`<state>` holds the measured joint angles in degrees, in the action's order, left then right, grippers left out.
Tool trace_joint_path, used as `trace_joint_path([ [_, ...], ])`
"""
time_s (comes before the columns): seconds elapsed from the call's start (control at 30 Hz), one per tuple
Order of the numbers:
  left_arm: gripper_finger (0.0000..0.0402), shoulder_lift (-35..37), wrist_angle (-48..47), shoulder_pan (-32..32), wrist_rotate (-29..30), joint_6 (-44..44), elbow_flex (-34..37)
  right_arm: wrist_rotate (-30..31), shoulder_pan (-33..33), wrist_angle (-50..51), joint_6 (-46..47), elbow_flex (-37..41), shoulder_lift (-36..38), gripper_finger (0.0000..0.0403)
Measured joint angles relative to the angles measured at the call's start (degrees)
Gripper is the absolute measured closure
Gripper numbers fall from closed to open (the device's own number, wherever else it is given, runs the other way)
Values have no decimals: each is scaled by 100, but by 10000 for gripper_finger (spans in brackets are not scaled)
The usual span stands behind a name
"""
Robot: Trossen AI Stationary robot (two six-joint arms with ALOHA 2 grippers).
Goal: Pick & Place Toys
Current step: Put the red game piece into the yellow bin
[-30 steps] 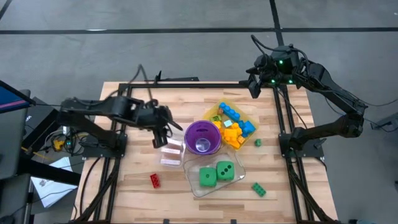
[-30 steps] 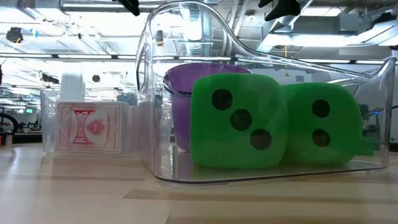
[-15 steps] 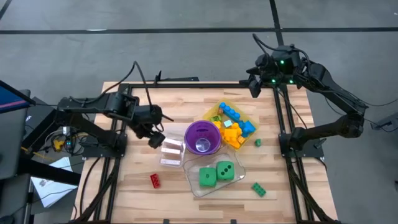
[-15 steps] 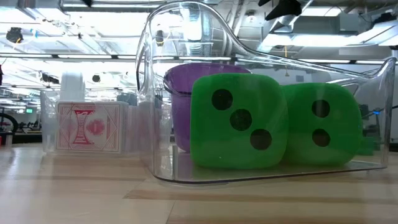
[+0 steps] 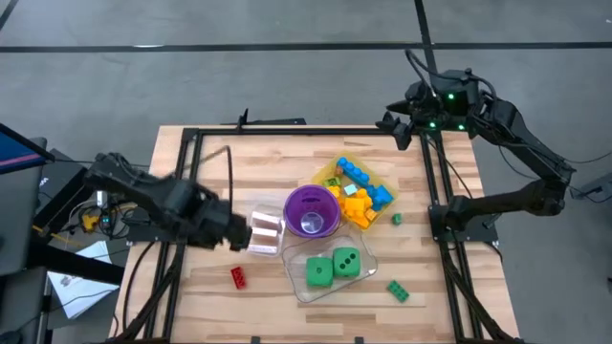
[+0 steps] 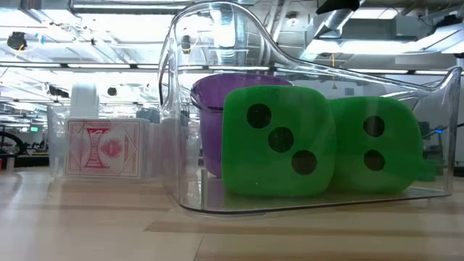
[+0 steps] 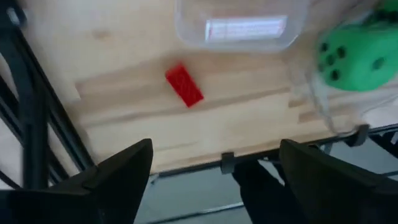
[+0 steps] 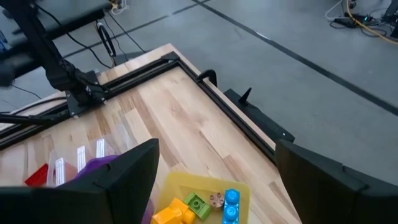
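Note:
A red brick (image 5: 238, 277) lies flat on the wood near the front left; it also shows in the left wrist view (image 7: 184, 85). My left gripper (image 5: 231, 235) is open and empty above the table, just left of a small clear tub (image 5: 265, 232), with the red brick ahead of its fingers. Two green dice (image 5: 331, 267) sit in a bigger clear tub (image 5: 298, 287). Several bricks lie in the yellow tray (image 5: 337, 164). Two green bricks (image 5: 398, 290) (image 5: 396, 220) lie on the table at the right. My right gripper (image 5: 397, 130) is open and empty over the far right corner.
A purple cup (image 5: 311, 210) stands between the yellow tray and the small clear tub, which holds packs of cards. A black metal frame (image 5: 287, 131) runs around the table's edges. Bare wood lies at the far left and the near left of the table.
My left gripper has swung from beside the purple cup toward the table's near edge and a little left, past the small clear tub, staying open. My right gripper has shifted slightly toward the table's right edge. The toys have not moved.

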<state>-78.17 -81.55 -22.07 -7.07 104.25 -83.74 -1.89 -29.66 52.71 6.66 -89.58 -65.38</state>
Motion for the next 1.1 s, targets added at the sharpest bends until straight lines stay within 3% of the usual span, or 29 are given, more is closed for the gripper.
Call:
trace_joint_path([
  [0.3, 73, 11, 2830, -991, -45, 2268, 2138, 21, -6, 2, -10, 0, 244, 91],
  [0.5, 72, -80, 4817, -1120, -137, 2548, 3424, 28, -6, 0, -15, 0, 237, 91],
  [0.67, 80, -342, 4772, -1062, -485, 2554, 3671, 37, -8, 2, -13, 0, 231, 91],
  [1.1, 98, -1079, 5034, -1062, -582, 2544, 3672, 39, -8, 15, 46, -2, 231, 91],
])
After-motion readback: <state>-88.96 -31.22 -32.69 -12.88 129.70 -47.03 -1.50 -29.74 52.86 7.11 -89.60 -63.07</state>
